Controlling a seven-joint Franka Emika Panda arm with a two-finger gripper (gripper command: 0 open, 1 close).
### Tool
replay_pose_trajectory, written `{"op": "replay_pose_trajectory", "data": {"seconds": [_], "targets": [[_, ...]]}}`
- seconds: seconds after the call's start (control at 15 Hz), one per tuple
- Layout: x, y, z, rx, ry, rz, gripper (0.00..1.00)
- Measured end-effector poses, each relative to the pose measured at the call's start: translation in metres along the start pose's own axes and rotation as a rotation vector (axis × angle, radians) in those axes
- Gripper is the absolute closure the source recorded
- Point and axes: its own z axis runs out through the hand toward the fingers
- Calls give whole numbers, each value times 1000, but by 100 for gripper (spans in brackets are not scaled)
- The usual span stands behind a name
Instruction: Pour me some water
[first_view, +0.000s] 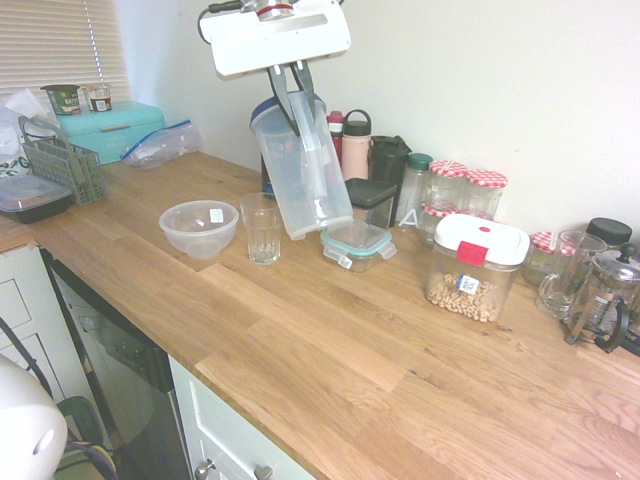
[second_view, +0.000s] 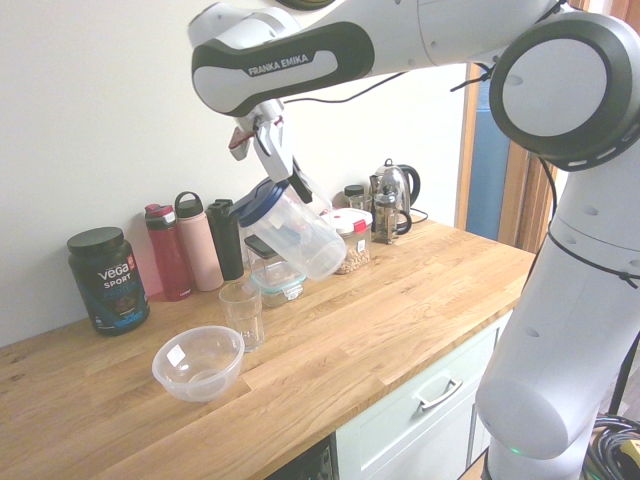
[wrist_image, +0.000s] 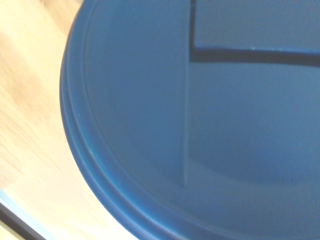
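One tall clear jug (first_view: 302, 165) with a blue lid (second_view: 259, 202) hangs tilted above the surface (first_view: 300, 330), its handle gripped by the closed gripper (first_view: 296, 130). In the first exterior view, a glass (first_view: 262, 230) stands at the jug's eight o'clock, a clear bowl (first_view: 200, 229) beyond it towards nine, and the nut box (first_view: 476, 268) at four.

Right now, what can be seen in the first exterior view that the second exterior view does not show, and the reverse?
Only the first exterior view: the turquoise box, the grey dish rack and jars with red-checkered lids.

Only the second: the print "Vega Sport" on the dark tub.

Both: the gripper, shut on the tilted, blue-lidded jug, the drinking glass, the clear bowl and the nut box.
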Motion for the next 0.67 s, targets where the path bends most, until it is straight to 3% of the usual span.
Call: {"op": "replay_pose_trajectory", "data": {"seconds": [0.33,0.67], "targets": [[-66,71,57,174,-59,242,100],[-82,122,88,317,-9,498,100]]}}
